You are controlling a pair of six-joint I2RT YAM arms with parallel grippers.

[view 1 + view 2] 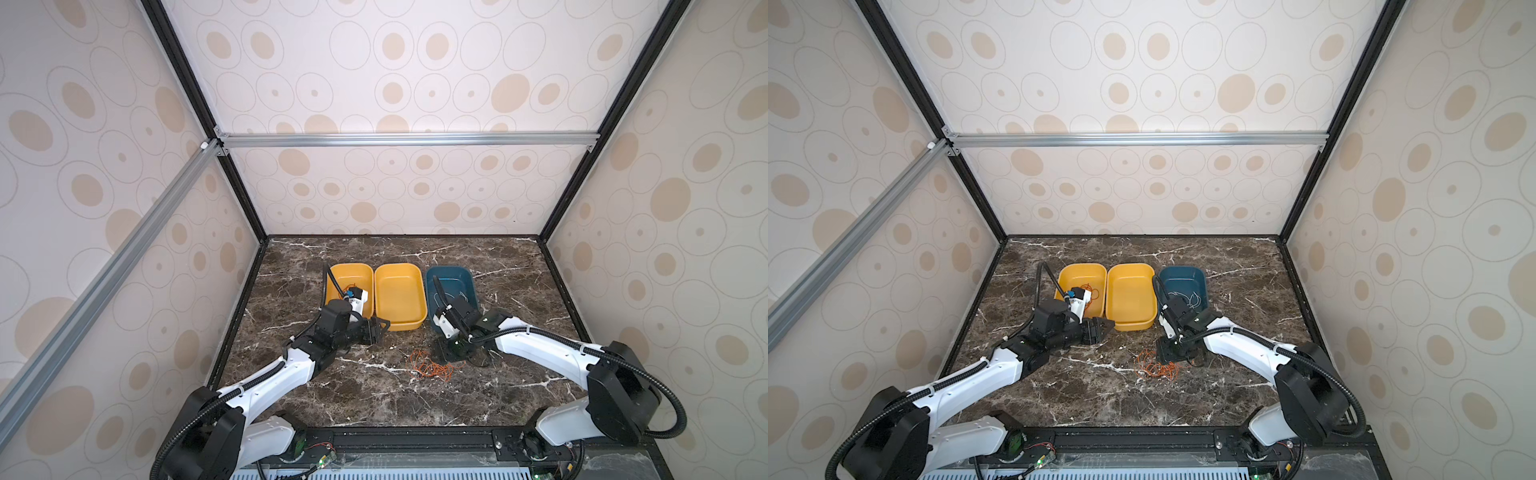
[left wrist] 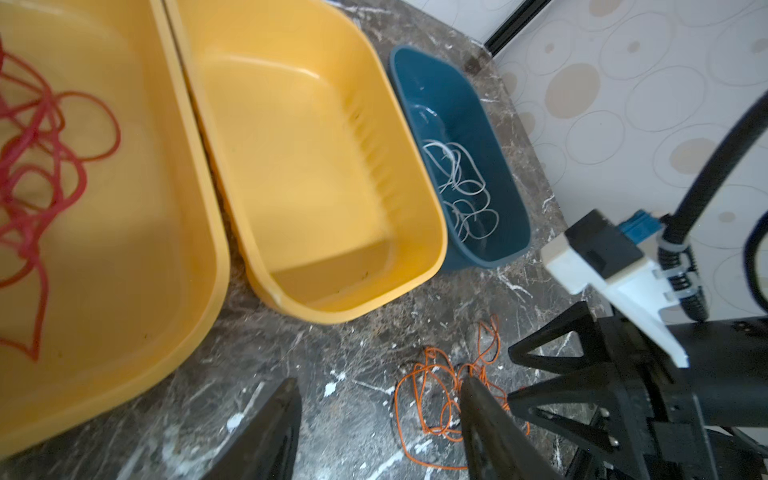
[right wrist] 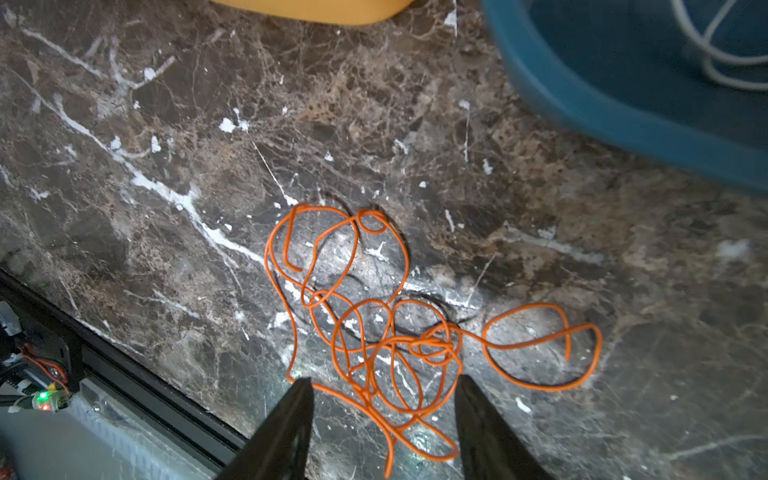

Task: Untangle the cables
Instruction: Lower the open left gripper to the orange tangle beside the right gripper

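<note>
Loops of orange cable (image 3: 415,345) lie tangled on the desk (image 3: 166,124), on the near side of the blue tray (image 2: 511,232). We see the white cable (image 2: 461,187) curled inside that blue tray and the red cable (image 2: 31,183) inside the leftmost yellow tray (image 2: 208,232). Our right pincer (image 3: 384,379) hangs over the orange tangle, jaws apart, gripping nothing; we cannot tell whether its tips touch a strand. Our left pincer (image 2: 380,380), near the yellow trays' front edges, is likewise spread and holds nothing.
</note>
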